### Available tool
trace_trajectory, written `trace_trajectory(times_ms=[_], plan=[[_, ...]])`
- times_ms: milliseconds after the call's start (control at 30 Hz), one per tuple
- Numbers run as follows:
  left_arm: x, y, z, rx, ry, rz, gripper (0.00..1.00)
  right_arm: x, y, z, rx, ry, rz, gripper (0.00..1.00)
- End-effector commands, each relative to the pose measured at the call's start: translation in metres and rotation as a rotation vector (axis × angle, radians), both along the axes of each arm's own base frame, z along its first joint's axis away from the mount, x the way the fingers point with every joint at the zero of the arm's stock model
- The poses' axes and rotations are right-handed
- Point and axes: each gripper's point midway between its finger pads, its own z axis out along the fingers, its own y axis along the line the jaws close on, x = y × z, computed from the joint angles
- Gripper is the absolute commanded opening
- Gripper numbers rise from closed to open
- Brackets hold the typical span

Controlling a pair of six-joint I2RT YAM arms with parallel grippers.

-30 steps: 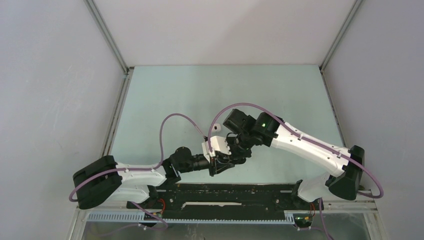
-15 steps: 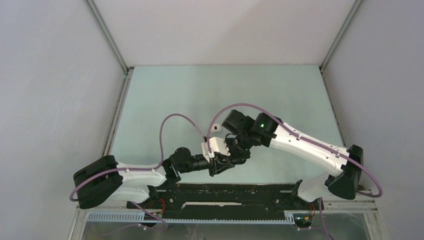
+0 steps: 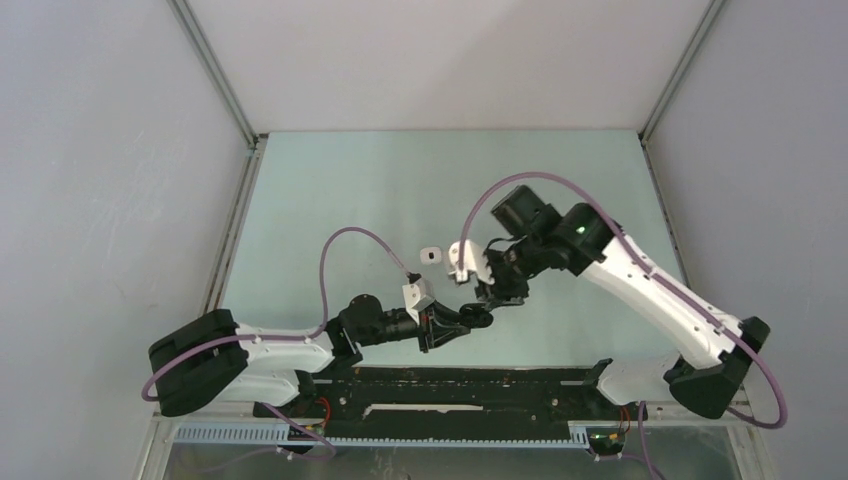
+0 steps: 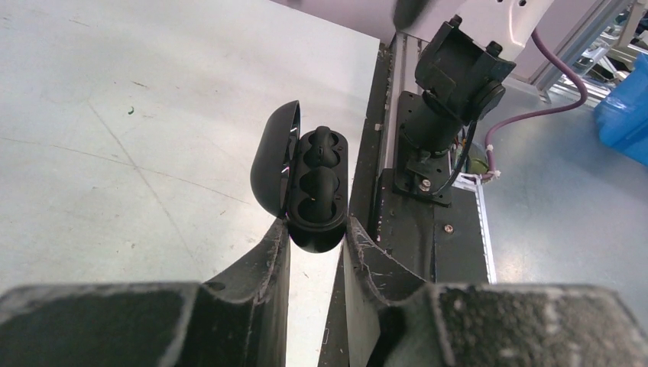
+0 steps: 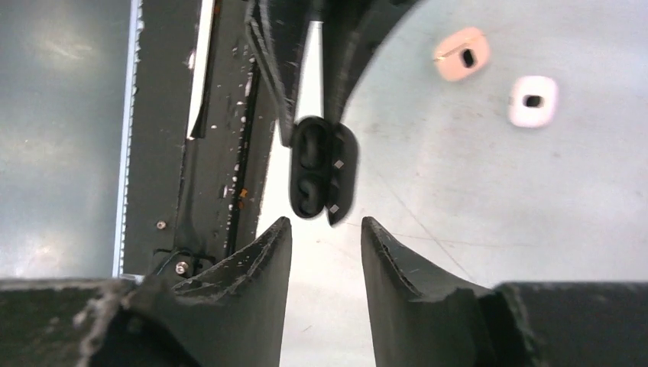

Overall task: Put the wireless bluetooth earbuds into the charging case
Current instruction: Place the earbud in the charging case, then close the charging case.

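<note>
Left gripper (image 4: 315,229) is clamped on the black charging case (image 4: 315,187), fingers on both sides of its near end. The case is held off the table (image 4: 115,115), over the near edge next to the black base rail (image 4: 397,222). Lid (image 4: 271,164) is hinged open to the left in the left wrist view, pockets facing the camera.

Earbud (image 4: 321,144): a black rounded lump with a small knob sits in the far pocket, so it looks seated. It's black on black, so I can't tell whether the near pocket is filled or bare.

Right gripper (image 5: 325,229) has its fingers apart with nothing between them. In its own wrist view it hangs just short of the open case, not touching it. From the top camera it sits just beyond and to the right of the left gripper's tips.

A small white case (image 5: 532,101) lies on the table beyond the arms, with a dark slot in the middle. A pinkish case (image 5: 461,55) lies just beside it, apart from it. The top camera shows only the white one clearly; the other is probably behind the left wrist.
</note>
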Motion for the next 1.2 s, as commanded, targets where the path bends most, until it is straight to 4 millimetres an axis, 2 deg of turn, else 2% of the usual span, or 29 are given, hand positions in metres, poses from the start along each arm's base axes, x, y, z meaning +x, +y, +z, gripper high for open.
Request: trace_trajectory(times_ms=[0,67,100,133,200,233,300,400,533,567,633,733,833,1000,1167], plan=[[-0.002,-0.002,0.013,-0.051,-0.019,-0.01,0.01,0.012,-0.009,0.044,0.178,-0.013,-0.051,0.43],[-0.002,-0.002,0.013,-0.05,-0.023,-0.012,0.01,0.028,-0.014,0.052,0.248,-0.005,-0.146,0.5],[-0.001,-0.002,0.011,-0.044,-0.025,-0.011,0.01,0.04,-0.013,0.057,0.314,0.01,-0.197,0.57],[0.0,-0.003,0.009,-0.038,-0.03,-0.007,0.01,0.049,-0.014,0.058,0.369,0.057,-0.258,0.68],[0.004,-0.003,0.0,-0.006,-0.037,0.006,0.01,0.069,-0.024,0.039,0.418,0.211,-0.399,0.97],[0.004,-0.004,-0.003,0.003,-0.042,0.001,0.01,0.067,-0.026,0.025,0.398,0.298,-0.413,0.99],[0.002,-0.007,-0.002,0.007,-0.044,-0.016,0.01,0.047,-0.031,0.006,0.347,0.45,-0.36,1.0],[0.0,-0.007,0.001,0.007,-0.047,-0.027,0.01,0.023,-0.031,0.002,0.359,0.511,-0.252,1.0],[-0.001,-0.008,0.002,0.01,-0.05,-0.035,0.01,0.028,-0.024,-0.013,0.369,0.389,-0.288,1.0],[-0.002,-0.009,0.002,0.01,-0.045,-0.044,0.01,0.029,-0.022,-0.023,0.36,0.361,-0.308,1.0],[-0.003,-0.014,0.003,0.01,-0.038,-0.061,0.01,0.023,-0.017,-0.035,0.331,0.318,-0.281,1.0],[-0.004,-0.016,0.003,0.009,-0.03,-0.067,0.01,0.009,-0.01,-0.054,0.251,0.342,-0.241,1.0],[-0.004,-0.016,0.009,-0.005,-0.038,-0.066,0.01,0.005,-0.004,-0.069,0.183,0.332,-0.245,1.0],[-0.001,-0.015,0.011,-0.011,-0.026,-0.046,0.01,0.0,0.001,-0.071,0.168,0.288,-0.22,1.0],[0.011,-0.014,0.004,0.0,0.028,0.029,0.0,-0.005,-0.004,-0.064,0.154,0.209,-0.22,1.0]])
